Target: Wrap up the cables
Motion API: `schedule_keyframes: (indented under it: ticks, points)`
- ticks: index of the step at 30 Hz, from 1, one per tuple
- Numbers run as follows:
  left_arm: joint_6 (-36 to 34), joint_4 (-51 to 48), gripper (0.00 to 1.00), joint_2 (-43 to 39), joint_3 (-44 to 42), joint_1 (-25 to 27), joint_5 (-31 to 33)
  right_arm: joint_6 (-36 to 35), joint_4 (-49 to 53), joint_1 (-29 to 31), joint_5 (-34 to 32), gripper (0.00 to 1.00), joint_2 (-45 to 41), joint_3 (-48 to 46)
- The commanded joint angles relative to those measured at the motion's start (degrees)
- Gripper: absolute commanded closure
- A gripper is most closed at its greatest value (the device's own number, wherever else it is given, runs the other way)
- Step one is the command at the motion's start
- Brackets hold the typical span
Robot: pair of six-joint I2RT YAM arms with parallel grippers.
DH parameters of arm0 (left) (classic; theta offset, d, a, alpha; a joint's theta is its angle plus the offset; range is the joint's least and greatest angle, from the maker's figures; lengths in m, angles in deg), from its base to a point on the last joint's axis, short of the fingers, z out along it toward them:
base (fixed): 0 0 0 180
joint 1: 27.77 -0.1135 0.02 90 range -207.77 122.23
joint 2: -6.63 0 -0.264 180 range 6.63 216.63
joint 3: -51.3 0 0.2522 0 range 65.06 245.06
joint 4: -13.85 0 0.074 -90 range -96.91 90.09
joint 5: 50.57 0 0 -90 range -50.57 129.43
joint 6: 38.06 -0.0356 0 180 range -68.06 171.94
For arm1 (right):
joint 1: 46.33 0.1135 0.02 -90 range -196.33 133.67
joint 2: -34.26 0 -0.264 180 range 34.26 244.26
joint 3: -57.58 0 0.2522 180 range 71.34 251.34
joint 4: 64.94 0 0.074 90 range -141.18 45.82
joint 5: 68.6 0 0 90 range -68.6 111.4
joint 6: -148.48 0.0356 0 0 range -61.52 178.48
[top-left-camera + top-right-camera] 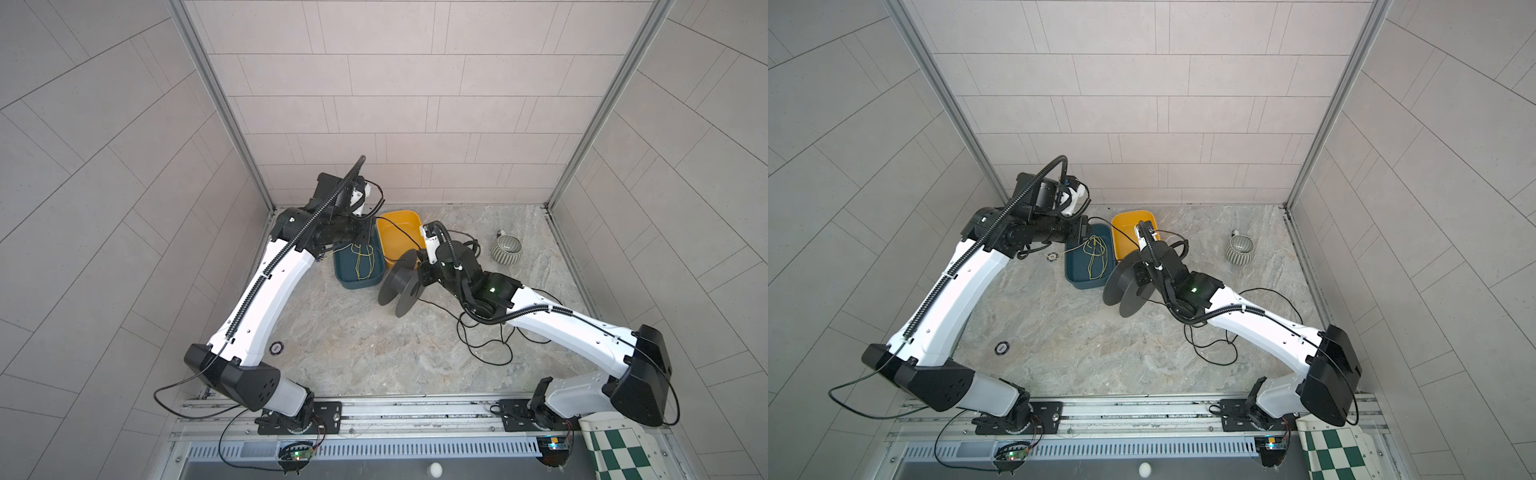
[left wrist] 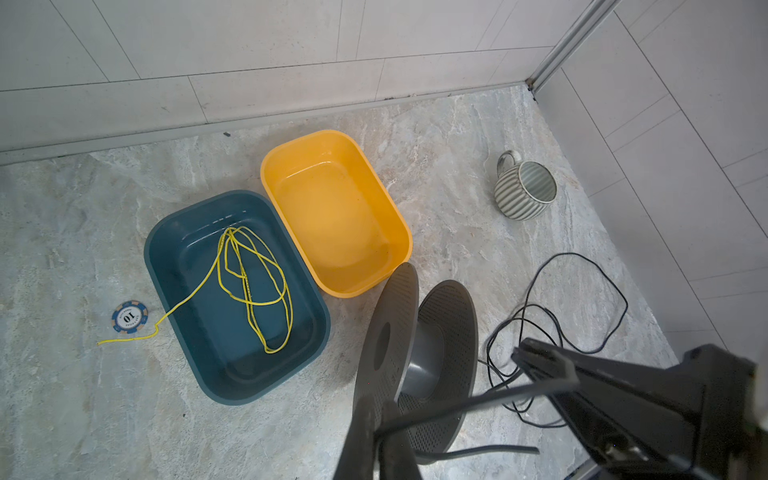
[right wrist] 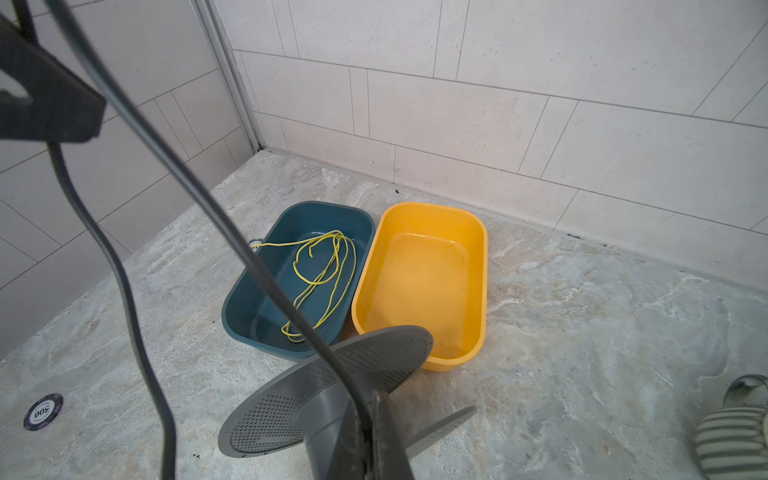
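The left arm rises from its base, bends at the elbow and reaches toward the middle, its wrist held high over the teal bin (image 2: 166, 224). The right arm stretches low and leftward, its wrist above the spool (image 1: 399, 286). The left gripper (image 2: 376, 436) is clenched on the black cable (image 2: 478, 406) near one end, and the right gripper (image 2: 544, 365) is clamped on the same cable further along. The thin, smooth strand runs taut between them, crossing above the yellow bin (image 2: 332, 216) in both top views. The rest of the cable lies in loose loops on the marbled tabletop, right of the spool and under the right arm. The spool is dark grey plastic, with two round perforated flanges and a smooth hub, standing tilted on its flange edges. Both bins are glossy, round-cornered plastic tubs side by side. A thin yellow-green cord (image 2: 253, 303) coils in the teal one, with one end trailing out. A ribbed, striped ceramic mug (image 2: 525, 191) stands upright, well apart.
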Motion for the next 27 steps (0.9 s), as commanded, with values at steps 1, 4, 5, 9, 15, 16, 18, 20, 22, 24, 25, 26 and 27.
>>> schedule_keyframes:
  ticks: [1,4,5,9,15,16,18,20,22,24,25,26,27]
  points:
    - [-1.7,-2.7,1.0,-2.6,-0.6,0.9,-1.5,-2.3,4.3,-1.4,-0.4,1.0,-4.2,0.7]
    - [-2.4,-2.5,1.0,-4.0,-4.6,2.0,0.7,-3.8,5.3,-3.6,3.1,1.0,-6.0,-0.8]
    - [-2.6,-2.4,1.0,-4.4,-5.9,2.0,1.1,-4.1,5.5,-4.3,4.3,1.0,-6.3,-1.3]
    - [-2.1,-1.8,1.0,-5.2,-10.7,3.5,3.6,-5.7,6.7,-7.1,8.4,1.0,-6.9,-3.1]
    - [-0.9,1.8,0.99,-5.7,-17.2,6.9,12.0,-8.5,6.5,-7.8,8.9,1.0,-6.4,-4.4]
    - [-0.9,2.1,0.98,-5.5,-17.6,7.4,13.1,-8.9,6.5,-7.9,8.6,1.0,-6.3,-4.6]
    - [-1.0,2.3,0.93,-4.9,-18.3,8.1,14.3,-9.5,6.5,-8.0,8.3,1.0,-6.3,-5.0]
    - [-1.0,2.7,0.87,-4.2,-19.1,8.5,14.8,-9.9,6.4,-8.1,7.9,1.0,-6.4,-5.5]
    - [-0.7,3.2,0.82,-3.6,-19.9,8.8,14.3,-10.3,6.3,-8.2,7.8,1.0,-6.5,-6.0]
    - [-0.1,4.2,0.78,-3.1,-21.0,9.1,14.3,-10.4,5.7,-8.2,7.9,1.0,-6.6,-6.7]
    - [0.0,4.8,0.78,-3.0,-21.5,9.2,14.3,-10.4,5.4,-8.2,7.9,1.0,-6.6,-7.2]
    - [0.2,5.2,0.77,-2.8,-21.8,9.3,14.3,-10.4,4.9,-8.2,8.0,1.0,-6.7,-7.6]
    - [0.2,5.6,0.77,-2.7,-22.2,9.3,14.3,-10.3,4.5,-8.3,8.1,1.0,-6.7,-8.1]
